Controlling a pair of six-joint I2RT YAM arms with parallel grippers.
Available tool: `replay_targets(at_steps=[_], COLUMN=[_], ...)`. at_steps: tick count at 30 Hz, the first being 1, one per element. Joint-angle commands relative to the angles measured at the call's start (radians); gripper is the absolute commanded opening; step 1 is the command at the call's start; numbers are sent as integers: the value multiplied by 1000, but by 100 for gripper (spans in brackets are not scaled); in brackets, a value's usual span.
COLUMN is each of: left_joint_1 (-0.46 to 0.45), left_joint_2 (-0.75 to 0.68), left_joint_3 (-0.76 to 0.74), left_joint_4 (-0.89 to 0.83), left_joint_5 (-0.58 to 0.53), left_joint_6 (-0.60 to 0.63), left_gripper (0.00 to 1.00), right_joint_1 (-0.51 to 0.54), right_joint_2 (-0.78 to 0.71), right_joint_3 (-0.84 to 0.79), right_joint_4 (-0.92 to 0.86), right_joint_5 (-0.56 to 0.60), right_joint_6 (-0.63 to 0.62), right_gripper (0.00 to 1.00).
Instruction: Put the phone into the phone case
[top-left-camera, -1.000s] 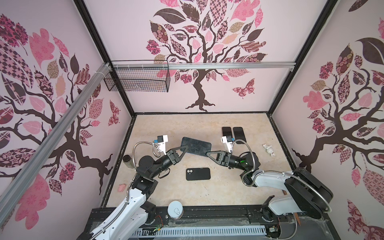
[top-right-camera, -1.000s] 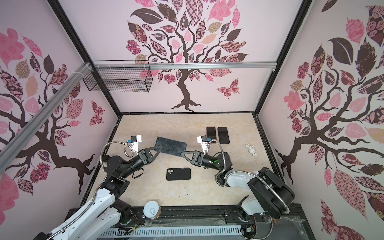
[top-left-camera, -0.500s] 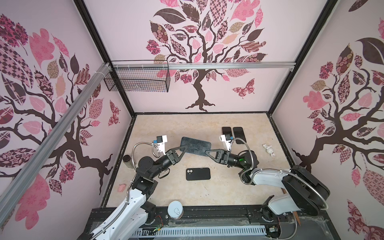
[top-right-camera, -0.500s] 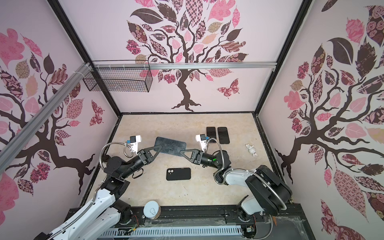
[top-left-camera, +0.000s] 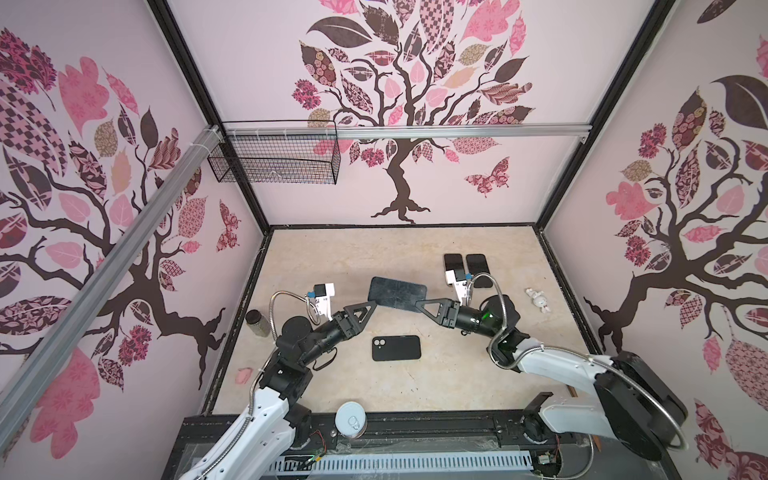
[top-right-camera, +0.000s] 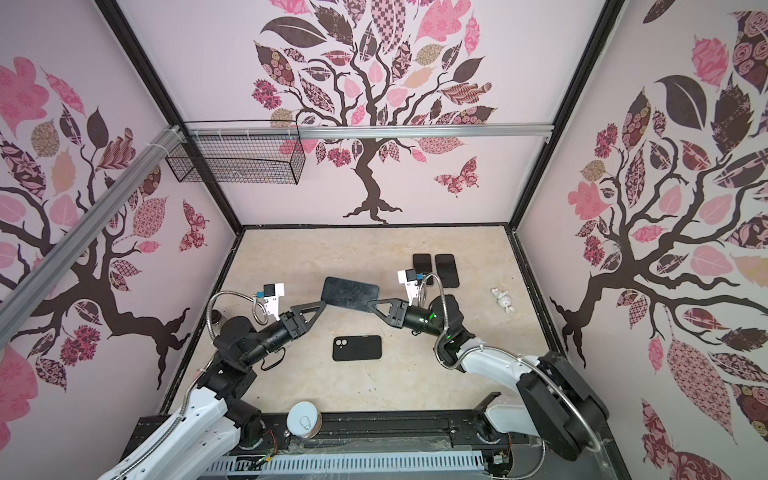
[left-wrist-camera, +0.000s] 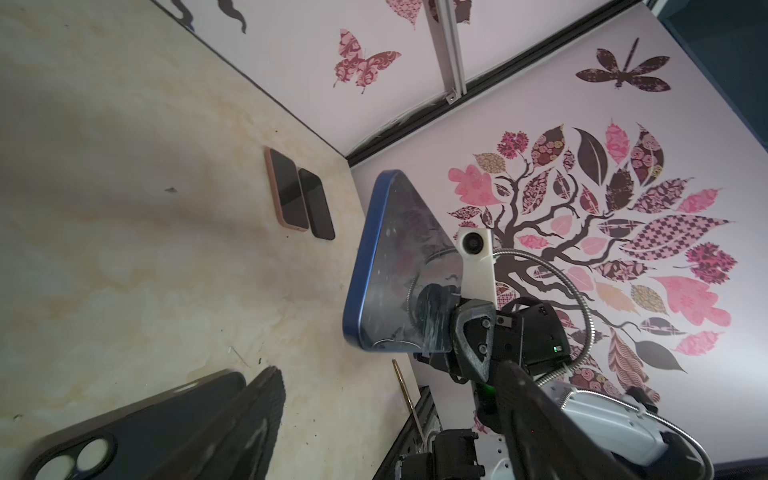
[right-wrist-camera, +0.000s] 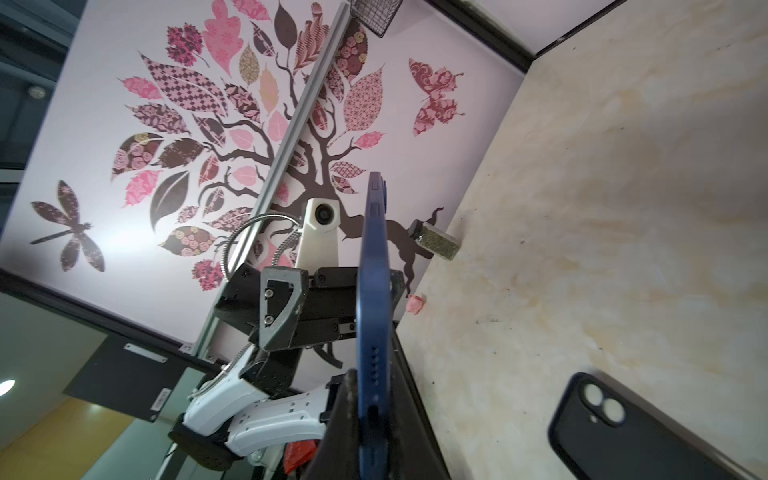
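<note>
Clamping one short end of the slim blue-framed smartphone (top-left-camera: 397, 293) between its closed black fingers, the right gripper (top-left-camera: 419, 303) is holding it in the air above the beige marbled tabletop (top-left-camera: 332, 257), glass face turned upward and slightly tilted, farther back than the black soft-looking phone case (top-left-camera: 396, 348), which is lying flat on the table apart from both grippers. The left gripper (top-left-camera: 371, 306) is hovering at the phone's opposite short end with its jaws spread wide; in the left wrist view its fingers (left-wrist-camera: 249, 415) are sitting well apart with the phone clear of them, so the right arm alone is carrying the load. Judging by its look, the phone is behaving as a stiff, fairly dense slab with slick glass faces and a smooth rim, so a grip at one end is leaving it cantilevered and prone to pivoting or sliding; pinching across the flat faces nearer the middle, or across the long edges, is looking safer, and knocks against the table are worth avoiding. The case is probably light, flexible and grippy, liable to skid when pushed, and I cannot tell whether its open side is facing up. Both arms are reaching inward from the near edge, forearms low, wrists roughly level and pointing towards each other
</note>
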Motion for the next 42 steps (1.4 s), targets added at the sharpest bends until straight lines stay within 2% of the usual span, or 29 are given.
replay_targets(at_steps=[1, 4, 7, 10, 12, 16, 20, 27, 36, 42], left_joint_1=[2, 1, 1, 2, 1, -6, -20, -34, -79, -86], left_joint_2=[-40, -40, -10, 38, 81, 134, 170, 238, 361, 460], left_joint_3=[106, 149, 169, 171, 160, 127, 113, 62, 26, 48], left_joint_4=[-345, -492, -582, -664, -681, -639, -642, -552, -430, -395], left_joint_5=[-118, -186, -223, -288, -287, -235, -243, -199, -207, -209], left_joint_6=[156, 213, 234, 229, 234, 234, 242, 227, 237, 258], left_gripper=[86, 86, 85, 81, 81, 81, 81, 68, 59, 53], right_joint_1=[-8, -11, -10, -10, -10, -11, -10, -9, -10, -10], right_joint_2=[-125, -153, -155, -141, -122, -78, -18, 96, 197, 203], right_joint_3=[106, 156, 181, 163, 146, 108, 78, 65, 53, 42], right_joint_4=[-373, -603, -760, -811, -828, -814, -761, -677, -539, -476], right_joint_5=[91, 135, 161, 109, 66, -11, -99, -179, -221, -237], right_joint_6=[-230, -331, -396, -435, -455, -451, -421, -372, -290, -242], right_gripper=[0, 0, 0, 0, 0, 0, 0, 0, 0, 0])
